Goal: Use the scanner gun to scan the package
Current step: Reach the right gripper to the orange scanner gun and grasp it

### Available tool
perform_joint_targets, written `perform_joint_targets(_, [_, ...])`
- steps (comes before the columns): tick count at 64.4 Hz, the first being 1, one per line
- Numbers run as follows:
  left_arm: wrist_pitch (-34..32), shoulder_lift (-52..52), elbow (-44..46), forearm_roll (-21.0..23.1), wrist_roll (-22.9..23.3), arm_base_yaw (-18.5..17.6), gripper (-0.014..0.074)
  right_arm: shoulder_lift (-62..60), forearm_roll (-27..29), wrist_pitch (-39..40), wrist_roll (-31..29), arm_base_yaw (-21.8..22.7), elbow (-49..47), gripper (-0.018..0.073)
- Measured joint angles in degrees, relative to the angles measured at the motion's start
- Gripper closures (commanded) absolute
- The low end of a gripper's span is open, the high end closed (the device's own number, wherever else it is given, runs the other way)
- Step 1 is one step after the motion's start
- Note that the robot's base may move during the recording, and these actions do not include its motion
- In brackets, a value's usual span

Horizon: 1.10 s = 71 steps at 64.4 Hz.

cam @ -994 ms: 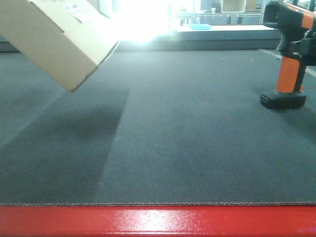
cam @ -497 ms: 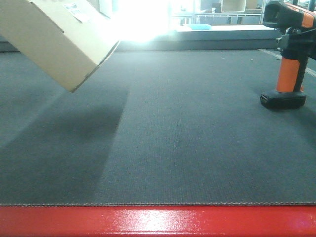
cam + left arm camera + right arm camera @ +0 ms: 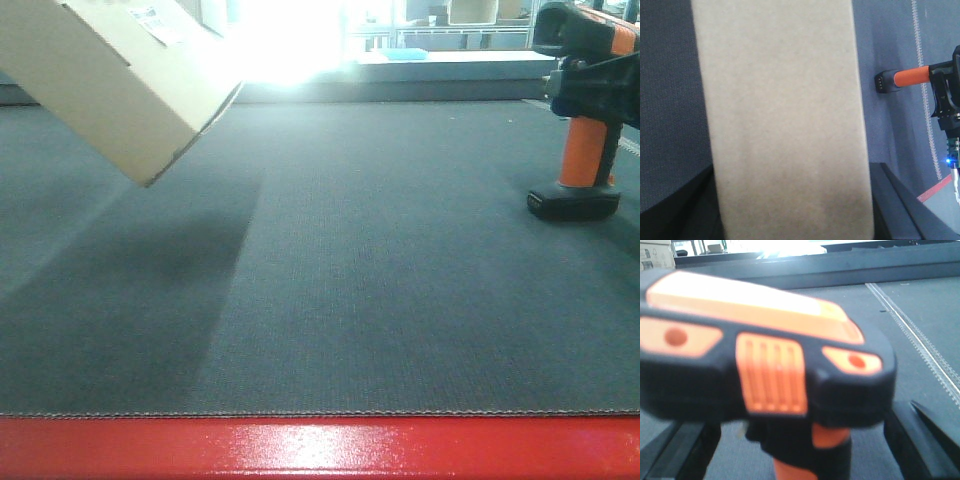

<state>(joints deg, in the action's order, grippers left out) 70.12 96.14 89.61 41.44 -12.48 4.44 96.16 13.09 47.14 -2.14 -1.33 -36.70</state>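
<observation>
The package (image 3: pixel 120 75), a tan cardboard box with a white barcode label (image 3: pixel 152 17), hangs tilted above the mat at the upper left. In the left wrist view it (image 3: pixel 785 120) fills the middle, and my left gripper (image 3: pixel 792 212) is shut on it, a dark finger (image 3: pixel 892 200) at each side. The scanner gun (image 3: pixel 585 150) stands upright on its black foot at the far right. My right gripper (image 3: pixel 598 92) straddles it just under the head. In the right wrist view the scanner gun (image 3: pixel 770 365) sits between the fingers (image 3: pixel 922 440); my right gripper (image 3: pixel 805 457) is open, with mat visible either side of the handle.
A dark grey mat (image 3: pixel 380 280) covers the table, with a red front edge (image 3: pixel 320 450). A white stitched line (image 3: pixel 921 75) runs down the mat by the scanner. Shelving and a bright window glare lie behind. A pale carton (image 3: pixel 655 255) stands far back.
My right gripper has moved left, further around the scanner gun below the head. The scanner gun and the held package have stayed where they were.
</observation>
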Motion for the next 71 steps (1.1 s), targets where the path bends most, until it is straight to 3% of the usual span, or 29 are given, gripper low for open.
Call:
perform_joint_targets(14, [0.0, 0.0, -0.1, 0.0, 0.0, 0.0, 0.0708, 2.1, 0.1, 0.0, 0.1, 0.0, -1.1, -0.0008])
perform_joint_targets(23, [0.0, 0.0, -0.1, 0.0, 0.0, 0.0, 0.0708, 2.7, 0.1, 0.2, 0.1, 0.0, -1.5, 0.0062])
perform_joint_targets(35, [0.0, 0.0, -0.1, -0.4, 0.0, 0.0, 0.0708, 2.7, 0.1, 1.7, 0.1, -0.1, -1.6, 0.0297])
perform_joint_targets(50, [0.0, 0.0, -0.1, -0.4, 0.0, 0.0, 0.0708, 2.7, 0.1, 1.7, 0.1, -0.1, -1.6, 0.0729])
perform_joint_targets(71, [0.0, 0.0, -0.1, -0.4, 0.0, 0.0, 0.0708, 0.2, 0.2, -1.1, 0.1, -0.1, -1.6, 0.0719])
